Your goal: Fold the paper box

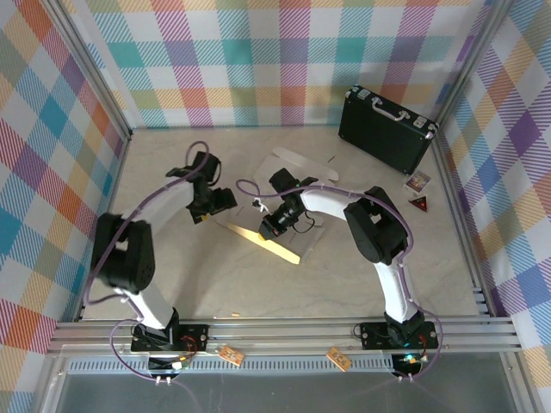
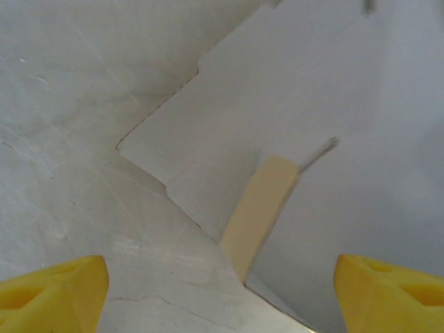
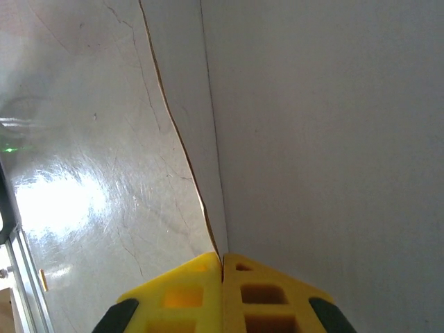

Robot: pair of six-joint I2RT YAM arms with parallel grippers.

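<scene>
The paper box (image 1: 269, 245) lies flat in the middle of the table, white side up, with a tan flap along its near edge. In the left wrist view its white stepped panel (image 2: 291, 104) and a tan tab (image 2: 260, 208) sit just beyond my left gripper (image 2: 220, 277), which is open, the yellow fingers (image 2: 55, 291) wide apart over bare table at the box's left edge. From above, the left gripper (image 1: 205, 209) hovers left of the sheet. My right gripper (image 3: 222, 260) is shut on a thin raised edge of the paper box (image 3: 333, 139); seen from above, the right gripper (image 1: 274, 227) is mid-sheet.
A black briefcase (image 1: 385, 129) stands at the back right. Two small cards (image 1: 417, 181) lie in front of it near the right wall. Checked walls close off three sides, and a metal rail (image 1: 275, 331) runs along the near edge.
</scene>
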